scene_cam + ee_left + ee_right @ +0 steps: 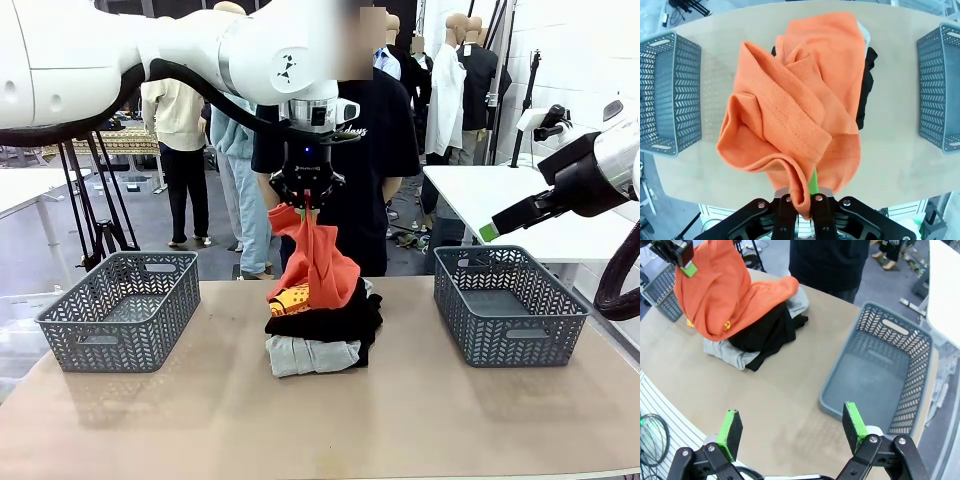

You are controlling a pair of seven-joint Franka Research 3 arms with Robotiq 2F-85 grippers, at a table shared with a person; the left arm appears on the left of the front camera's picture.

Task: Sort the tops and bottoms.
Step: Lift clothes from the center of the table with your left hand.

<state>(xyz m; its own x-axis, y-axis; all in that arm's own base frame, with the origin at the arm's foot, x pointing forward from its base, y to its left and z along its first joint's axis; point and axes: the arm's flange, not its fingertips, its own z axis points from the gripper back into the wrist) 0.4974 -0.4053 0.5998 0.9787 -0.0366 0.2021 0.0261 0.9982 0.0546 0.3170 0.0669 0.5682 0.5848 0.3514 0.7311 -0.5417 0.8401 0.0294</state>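
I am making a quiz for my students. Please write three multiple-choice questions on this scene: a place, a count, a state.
1. Where is the pile of clothes?
A. on the floor
B. on the table, between the left basket and the right basket
C. on a chair

2. How many baskets stand on the table?
A. one
B. three
C. two

3. The left fingers are:
A. shut on the orange top
B. open
C. resting on the table

1 B: a basket stands at each side. 2 C: one at each end. 3 A: they pinch orange cloth.
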